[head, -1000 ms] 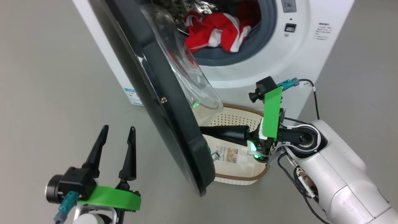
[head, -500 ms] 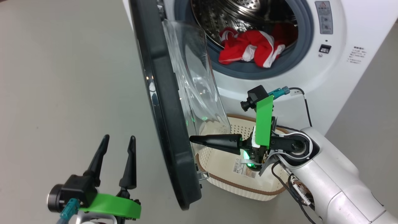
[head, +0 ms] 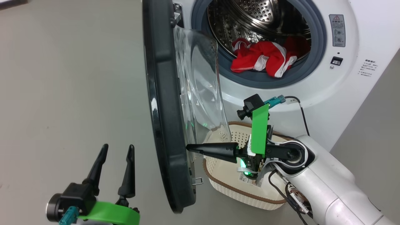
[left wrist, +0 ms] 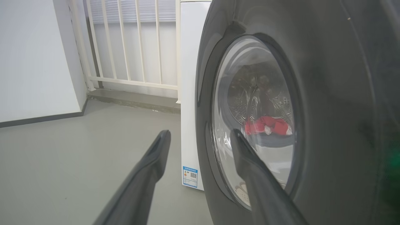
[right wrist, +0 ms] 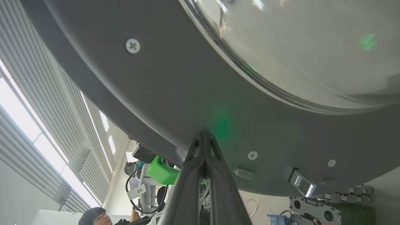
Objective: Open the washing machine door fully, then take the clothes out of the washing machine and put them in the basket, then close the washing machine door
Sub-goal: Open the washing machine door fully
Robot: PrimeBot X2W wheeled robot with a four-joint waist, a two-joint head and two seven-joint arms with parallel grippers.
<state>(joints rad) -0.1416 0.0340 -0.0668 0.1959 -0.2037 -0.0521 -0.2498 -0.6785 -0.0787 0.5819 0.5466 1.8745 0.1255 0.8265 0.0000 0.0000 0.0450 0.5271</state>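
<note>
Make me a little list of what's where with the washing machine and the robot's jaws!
door: open, sticking out from the washing machine
clothes: red and white, lying in the drum
basket: on the floor before the machine, no clothes seen inside
right jaws: shut, tip against the door's inner rim
left jaws: open, holding nothing
</note>
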